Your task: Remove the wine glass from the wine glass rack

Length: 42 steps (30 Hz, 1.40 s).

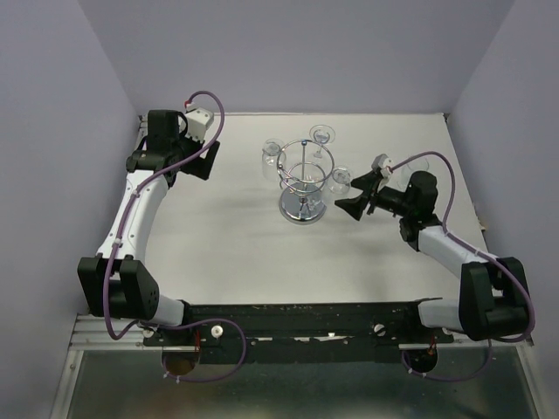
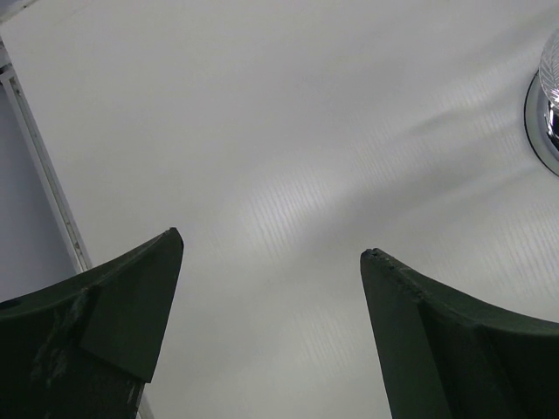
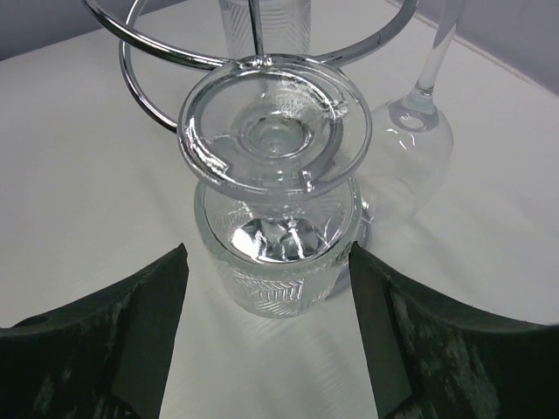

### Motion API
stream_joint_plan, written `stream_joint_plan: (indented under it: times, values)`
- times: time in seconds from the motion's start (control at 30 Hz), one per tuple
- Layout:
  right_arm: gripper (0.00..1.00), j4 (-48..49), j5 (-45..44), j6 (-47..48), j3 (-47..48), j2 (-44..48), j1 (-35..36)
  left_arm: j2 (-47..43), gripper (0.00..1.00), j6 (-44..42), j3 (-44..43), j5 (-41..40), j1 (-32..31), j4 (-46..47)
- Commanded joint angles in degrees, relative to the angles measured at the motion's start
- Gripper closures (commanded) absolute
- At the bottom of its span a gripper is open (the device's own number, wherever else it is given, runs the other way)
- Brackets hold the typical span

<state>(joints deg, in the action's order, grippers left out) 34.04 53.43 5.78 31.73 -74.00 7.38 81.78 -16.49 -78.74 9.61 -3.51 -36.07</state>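
My right claw (image 3: pixel 266 253) is spread wide and pinches nothing. Directly in front of it, in the gap between my two fingers, hangs a wine glass (image 3: pixel 275 262). It hangs upside down: the round foot (image 3: pixel 275 131) is on top, caught in the wine glass rack (image 3: pixel 131 78), and the ribbed bowl points with its mouth down to the white table (image 3: pixel 79 175). The bowl is very near both fingertips, but I cannot tell if they touch it. A little further and to the right of this claw hangs a second glass (image 3: pixel 419 148), with a smooth bowl and also mouth down. Behind the chrome ring, straight ahead, I see part of a third glass (image 3: pixel 262 26). From the camera above, the rack stands on its shiny round base (image 1: pixel 301 208) just beside my right claw, on its left, and three glasses hang around its top. My left claw (image 2: pixel 271 249) is also spread fully and holds nothing. Under it is only the table surface, and the edge of the rack base (image 2: pixel 541 131) is far ahead to its right.
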Motion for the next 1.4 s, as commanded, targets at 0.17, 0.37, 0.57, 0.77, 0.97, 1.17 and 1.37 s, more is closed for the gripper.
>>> stream_joint_plan:
  times: [0.17,0.37,0.57,0.77,0.97,1.17,1.37]
  values:
    - [0.18,5.77,-4.21,-3.58,3.25,-3.34,2.73,-0.04,0.01,2.08,0.6,-0.99,-0.36,0.39]
    - [0.18,5.68,-4.74,-3.41,4.05,-4.93,3.61,-0.83,0.01,1.64,1.75,-1.34,-0.36,0.13]
    - [0.19,5.07,-4.91,-3.06,4.31,-5.37,3.79,-1.09,0.01,1.64,2.27,-1.08,-0.36,0.22]
    - [0.22,4.54,-6.58,-2.88,3.52,-4.93,3.79,-0.83,0.01,1.81,2.36,-0.64,-0.45,0.3]
    - [0.32,4.01,-7.02,-1.65,1.94,-3.17,3.79,-0.65,0.01,1.72,2.54,0.06,-0.53,0.13]
    - [0.46,3.49,-8.69,-1.91,1.41,-2.03,3.79,-0.83,0.01,1.81,2.98,0.94,-0.8,0.04]
    - [0.51,2.0,-10.8,-1.83,1.93,-0.89,3.78,-1.27,0.01,1.81,3.59,0.94,-1.24,0.3]
